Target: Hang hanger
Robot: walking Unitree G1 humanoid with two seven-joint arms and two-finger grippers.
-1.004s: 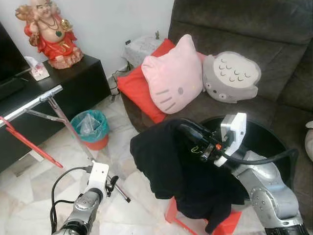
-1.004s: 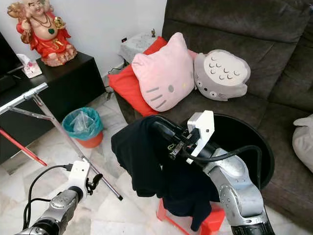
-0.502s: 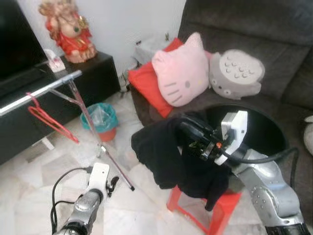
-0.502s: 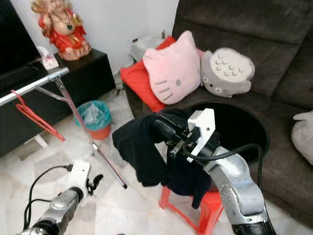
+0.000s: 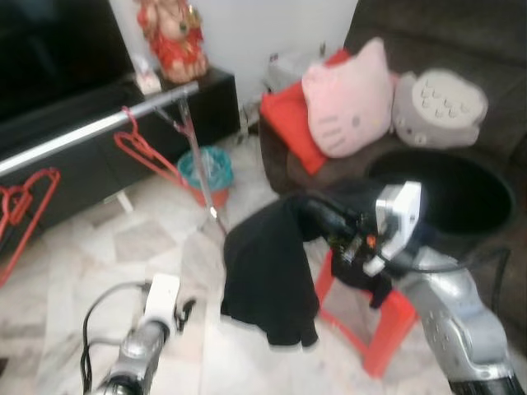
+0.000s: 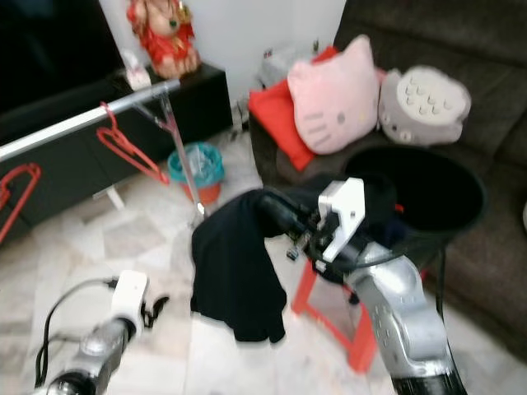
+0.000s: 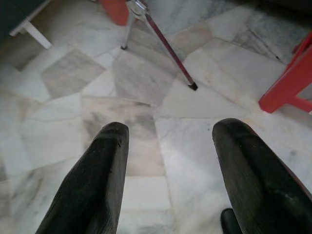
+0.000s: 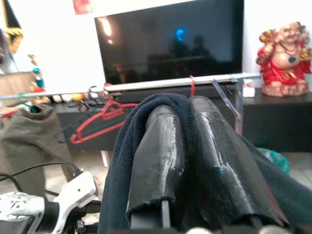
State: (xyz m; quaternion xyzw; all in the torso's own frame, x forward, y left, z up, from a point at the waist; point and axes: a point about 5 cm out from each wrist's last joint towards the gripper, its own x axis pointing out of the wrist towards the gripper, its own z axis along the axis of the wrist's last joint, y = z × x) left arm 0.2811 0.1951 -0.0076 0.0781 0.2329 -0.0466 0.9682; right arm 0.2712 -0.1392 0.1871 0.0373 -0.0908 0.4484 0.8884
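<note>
Right gripper (image 6: 276, 216) is reaching forward at mid-scene, fingers (image 8: 161, 156) pressed together and clamping a black cloth garment (image 5: 268, 276). The garment is draping over the fingers and hanging down toward the pale marble floor (image 5: 90, 247). Whether a hanger is inside the garment: cannot tell, fabric is covering it.

Just behind the garment, a red plastic stool (image 5: 387, 317) is standing on the floor, under a big round black tub (image 5: 461, 193) in front of the dark grey sofa (image 5: 461, 33). On the sofa: a pink cat-face cushion (image 5: 350, 107), a red cushion (image 5: 288, 119) and a grey round plush cushion (image 5: 436, 107).

Silver metal clothes rail (image 5: 99, 127) is running across the far left, well apart from the garment. A red wire hanger (image 5: 148, 156) is hooking on the rail near its right end; another red hanger (image 5: 25, 206) is hanging further left. A teal bin on an orange base (image 5: 210, 169) is sitting beside the rail's leg. A red and gold laughing figurine (image 5: 173, 41) is standing on the black TV cabinet (image 5: 210, 99) behind.

Left gripper (image 7: 168, 161) is hanging low at near left, fingers spread wide apart, holding nothing, pointing at the floor.
</note>
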